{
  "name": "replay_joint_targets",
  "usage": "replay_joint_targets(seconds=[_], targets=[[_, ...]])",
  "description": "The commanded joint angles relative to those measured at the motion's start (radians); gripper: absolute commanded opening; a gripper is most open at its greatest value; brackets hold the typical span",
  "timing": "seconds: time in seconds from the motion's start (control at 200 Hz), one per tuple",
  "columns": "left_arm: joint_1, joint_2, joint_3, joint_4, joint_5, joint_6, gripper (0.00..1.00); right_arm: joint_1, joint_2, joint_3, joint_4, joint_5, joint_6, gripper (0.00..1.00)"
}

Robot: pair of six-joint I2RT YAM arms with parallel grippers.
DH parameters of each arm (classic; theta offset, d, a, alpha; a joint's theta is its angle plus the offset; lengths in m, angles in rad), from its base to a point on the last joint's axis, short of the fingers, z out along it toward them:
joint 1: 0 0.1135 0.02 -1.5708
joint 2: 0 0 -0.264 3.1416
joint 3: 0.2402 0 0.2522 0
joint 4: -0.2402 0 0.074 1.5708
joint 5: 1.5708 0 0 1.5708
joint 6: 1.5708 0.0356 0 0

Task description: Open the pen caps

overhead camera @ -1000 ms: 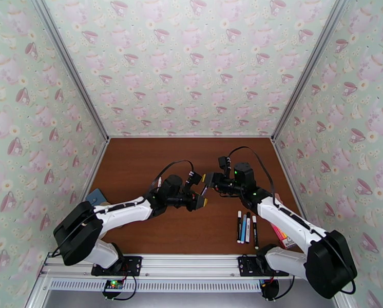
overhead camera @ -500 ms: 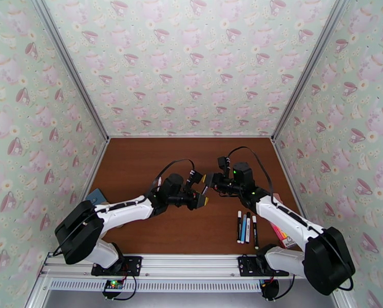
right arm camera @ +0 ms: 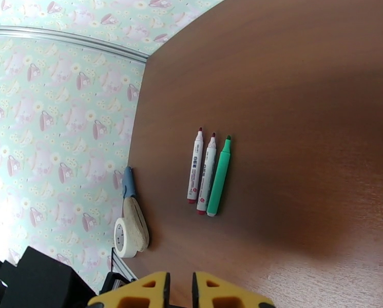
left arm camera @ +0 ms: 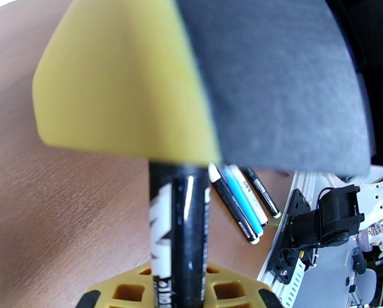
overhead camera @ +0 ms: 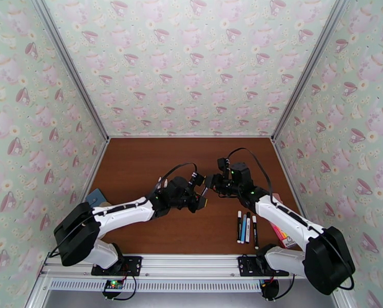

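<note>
The brown wooden desk [overhead camera: 140, 160] is lying boxed in by teacup-patterned walls [overhead camera: 191, 73] on the left, far and right sides, with a metal rail [overhead camera: 191, 268] running along the near edge. The far half of the desk is offering open room. The near right is being taken up by a row of four slim pens [overhead camera: 247, 228], black, blue and white, lying side by side, and a pink-and-orange highlighter pack [overhead camera: 280, 235] just beside the right wall. A blue flat object [overhead camera: 95, 196] is sitting against the left wall, near a white tape roll [right arm camera: 129, 236]. In the right wrist view, two white pens with red ends and one green pen [right arm camera: 207, 170] are lying together on bare wood, well apart from the wall.

Both arms are meeting over the middle of the desk. The left claw [overhead camera: 202, 200] is gripping a black plastic marker with white lettering [left arm camera: 178, 227] by its barrel. The black marker is rising from the yellow fingers to the right claw [overhead camera: 208, 181], whose yellow-and-grey pad [left arm camera: 191, 73] is covering its upper end. That claw is closing tight on that end, its fingers [right arm camera: 140, 293] standing almost together; the pen cap itself is hiding behind the pad.
</note>
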Motion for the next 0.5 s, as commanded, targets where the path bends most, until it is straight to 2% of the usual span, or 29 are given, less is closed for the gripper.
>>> replay_joint_targets(seconds=[0.0, 0.14, 0.235, 0.381, 0.496], targets=[[0.03, -0.028, -0.056, 0.02, 0.149, -0.033, 0.0, -0.014, -0.023, 0.048, 0.014, -0.003, -0.021, 0.0], [0.077, -0.05, -0.103, 0.164, 0.362, -0.126, 0.01, -0.027, -0.051, 0.038, 0.065, -0.053, -0.027, 0.0], [0.083, -0.058, -0.102, 0.17, 0.415, -0.131, 0.02, -0.034, -0.073, 0.037, 0.092, -0.073, -0.021, 0.0], [0.082, -0.045, -0.091, 0.127, 0.394, -0.106, 0.02, -0.044, -0.096, 0.028, 0.131, -0.087, -0.011, 0.0], [0.048, -0.055, -0.064, -0.004, 0.218, -0.023, 0.02, -0.056, -0.099, 0.039, 0.08, -0.031, -0.014, 0.0]])
